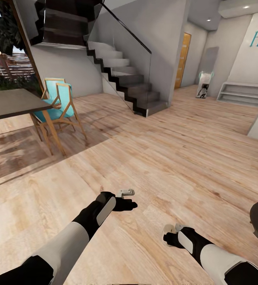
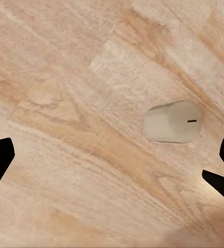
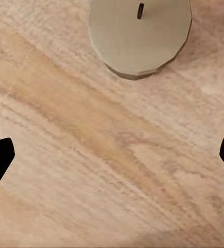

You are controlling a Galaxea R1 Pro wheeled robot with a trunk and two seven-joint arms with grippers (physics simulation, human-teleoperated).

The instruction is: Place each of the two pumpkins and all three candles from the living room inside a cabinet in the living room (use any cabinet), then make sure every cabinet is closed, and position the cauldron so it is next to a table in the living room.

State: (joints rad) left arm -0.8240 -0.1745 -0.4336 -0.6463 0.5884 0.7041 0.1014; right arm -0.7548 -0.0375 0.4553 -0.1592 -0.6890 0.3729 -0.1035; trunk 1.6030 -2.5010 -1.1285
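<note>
Light plank floor (image 1: 152,150) carries one candle, near the right gripper (image 1: 172,233), both grippers open and empty, so stowing in the cabinet appears not yet done.

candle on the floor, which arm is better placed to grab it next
Right, probably. The right gripper hangs open above a candle that looms large in its wrist view; in the left wrist view the same candle looks smaller, off-centre.
</note>
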